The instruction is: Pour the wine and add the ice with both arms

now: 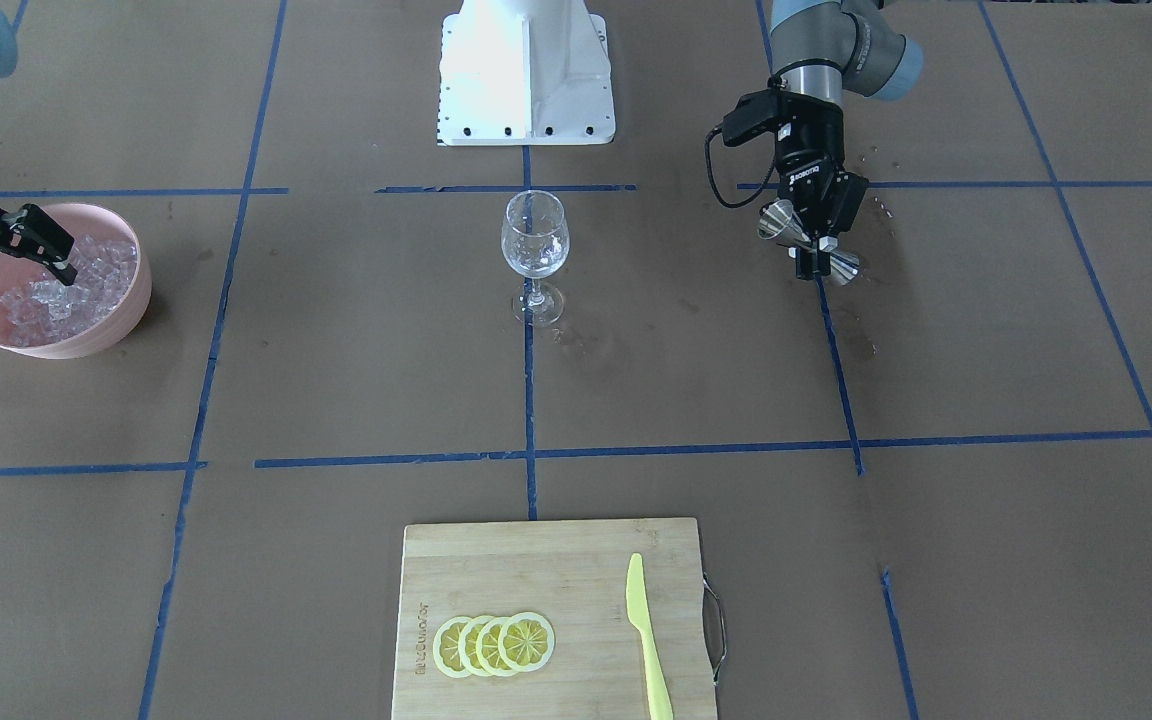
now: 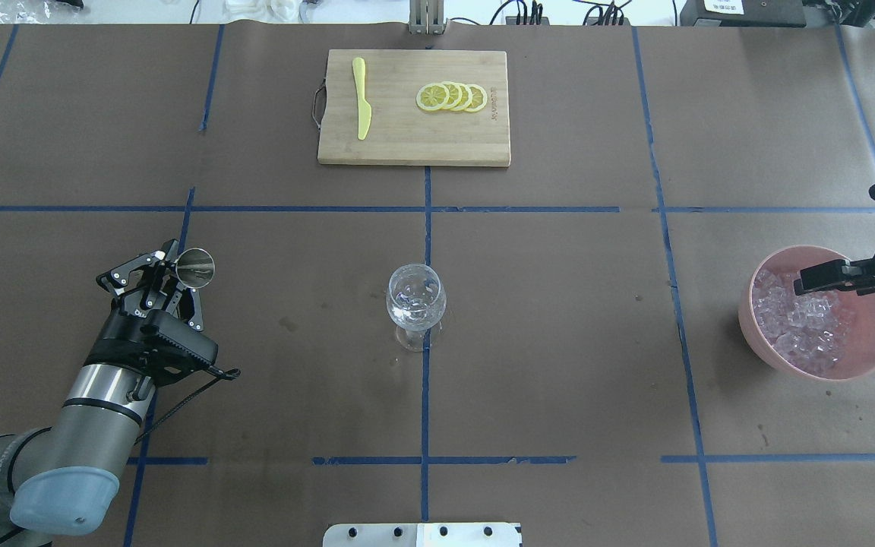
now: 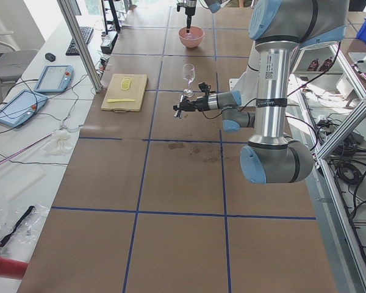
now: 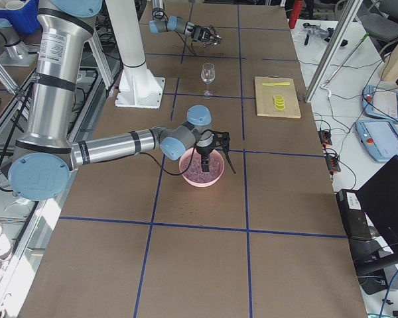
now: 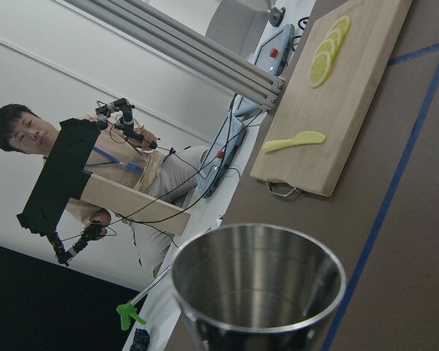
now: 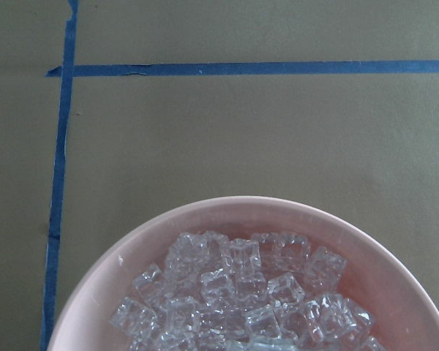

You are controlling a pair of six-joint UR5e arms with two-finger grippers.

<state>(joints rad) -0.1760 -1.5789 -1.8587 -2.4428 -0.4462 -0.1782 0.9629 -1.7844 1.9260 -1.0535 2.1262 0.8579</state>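
Brown papered table [image 2: 559, 342], blue tape grid [image 2: 529, 209], ice [image 2: 810, 323] in bowl [image 1: 86, 342]

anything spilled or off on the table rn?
Yes, minor. There is dark wet-looking splatter on the brown paper beside the left gripper, which holds the jigger. There is also a fainter stain by the wine glass foot, and droplets near the pink bowl. Nothing looks tipped or broken.
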